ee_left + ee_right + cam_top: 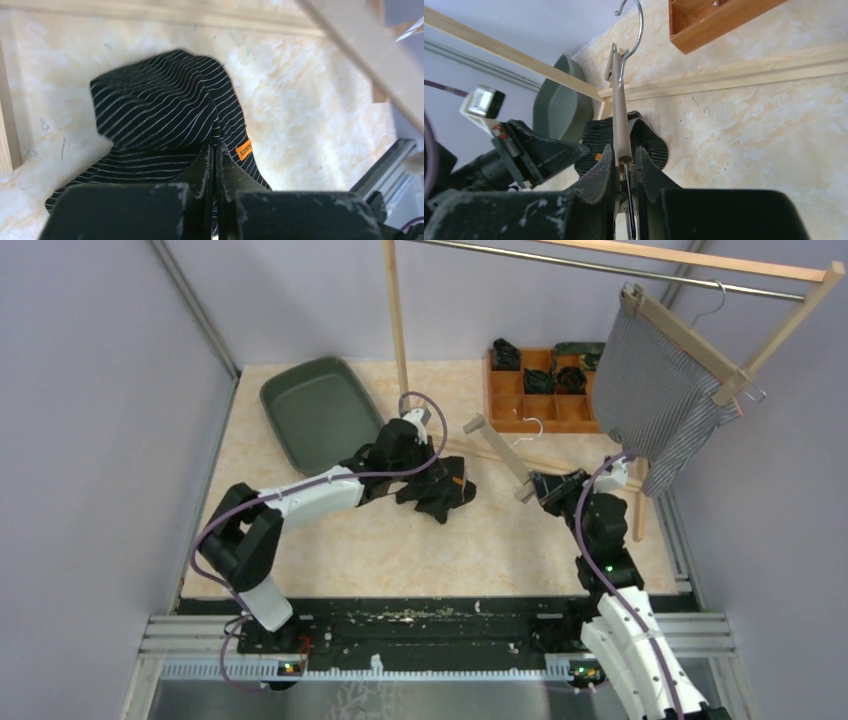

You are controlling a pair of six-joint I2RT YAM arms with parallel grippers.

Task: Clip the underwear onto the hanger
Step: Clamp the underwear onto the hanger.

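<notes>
A: Whereabouts of the black, thinly white-striped cloth underwear (442,495)?

B: Bunched about midway across the pale marbled surface (330,540). Just left of the pale wooden clip hanger (497,455) with its wire hook. Near it, apparently not touching.

A: State of the left end effector (216,150)?

B: Pressed together on a raised fold of that cloth, right beside the orange tag. Reads as a real pinch, judging by the peak of fabric at the tips.

A: And the right end effector (624,157)?

B: Clamped around the near end of the hanger bar. Seems lifted off the surface, though hard to confirm.

A: Long axis of the bar?

B: Slants away from the right end effector toward the far left, passing the cloth on its right side. So cloth to the left of the bar, with the left arm nearer the cloth.

A: Coming move, then?

B: Probably a short carry rightward, bringing the pinched edge to a clip on the bar.

A: Room for that?

B: Open surface nearer the arms. Dark green plastic tray (310,405) at far left, wooden compartment box (540,410) at the back, just right of centre. Light wooden rack (395,310) behind, with a grey striped garment (655,400) hanging at the right. Rack's low rails close behind the hanger, so worth watching.
</notes>
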